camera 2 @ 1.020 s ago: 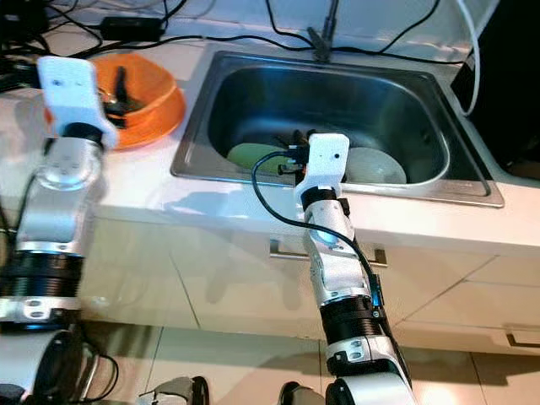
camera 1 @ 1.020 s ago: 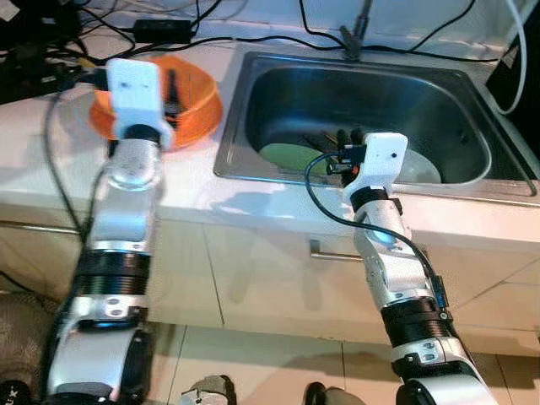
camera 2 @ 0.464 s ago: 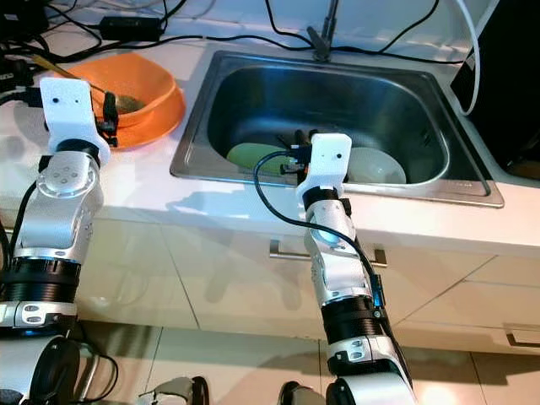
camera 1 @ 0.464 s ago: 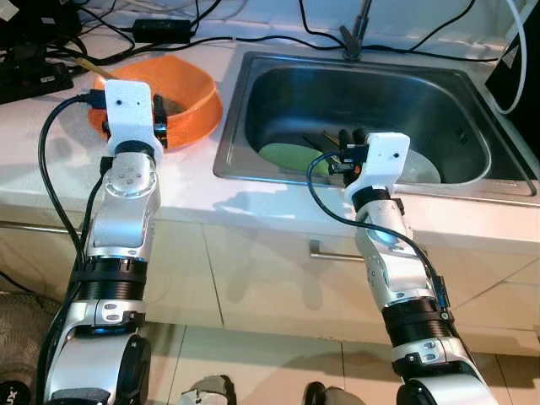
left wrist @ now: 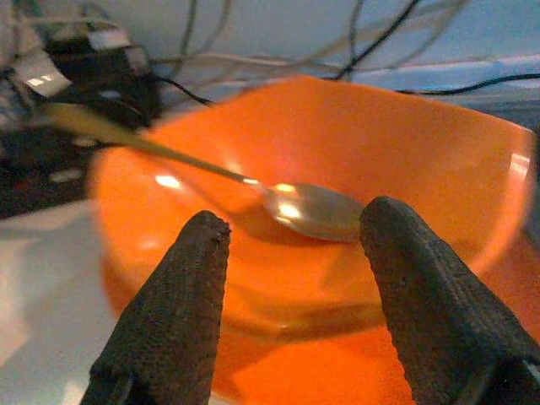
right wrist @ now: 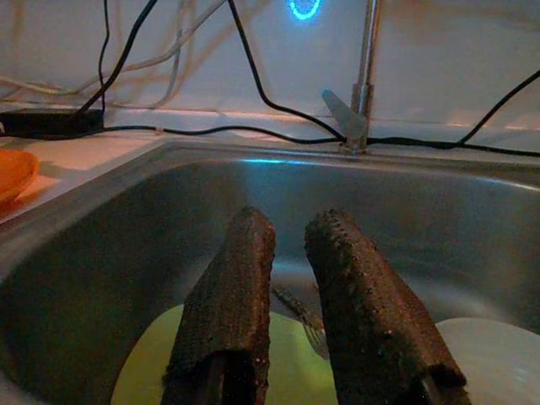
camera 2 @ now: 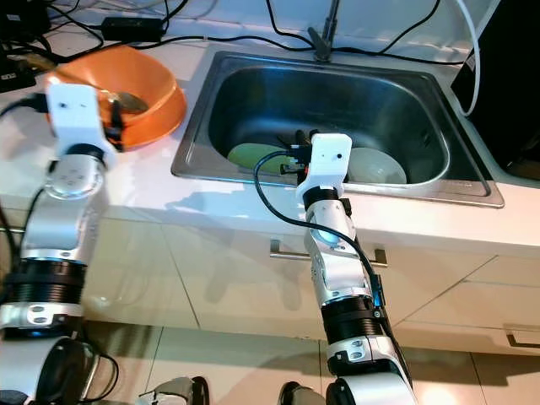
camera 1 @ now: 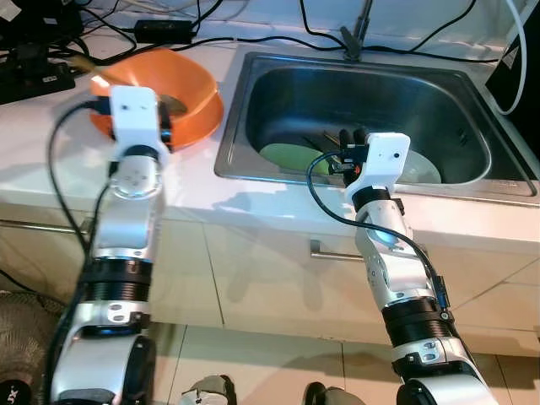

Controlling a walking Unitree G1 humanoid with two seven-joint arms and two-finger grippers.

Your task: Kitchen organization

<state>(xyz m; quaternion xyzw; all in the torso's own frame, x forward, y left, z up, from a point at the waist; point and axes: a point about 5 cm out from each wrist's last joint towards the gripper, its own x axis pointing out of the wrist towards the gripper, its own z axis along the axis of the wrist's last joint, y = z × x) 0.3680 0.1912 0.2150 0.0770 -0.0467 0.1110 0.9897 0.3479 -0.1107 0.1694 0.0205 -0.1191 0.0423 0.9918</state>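
Note:
An orange bowl [camera 1: 184, 83] stands on the white counter left of the sink, with a metal spoon [left wrist: 310, 209] lying in it. My left gripper [left wrist: 291, 232] is open at the bowl's near rim, fingers wide apart and holding nothing. The steel sink [camera 1: 380, 101] holds a green plate [camera 1: 285, 157], a white plate [camera 1: 419, 170] and a fork [right wrist: 309, 326]. My right gripper [camera 1: 349, 140] hangs over the sink's near edge above the green plate, its fingers [right wrist: 236, 287] close together with nothing between them.
Black cables and a power adapter [camera 1: 162, 27] lie along the back of the counter, around the tap [camera 1: 354, 34]. A dark box [camera 1: 34, 72] sits left of the bowl. Cabinet fronts with a handle [camera 1: 329, 251] run below the counter.
My left gripper has come down toward the spoon in the bowl. The right arm has stayed where it was.

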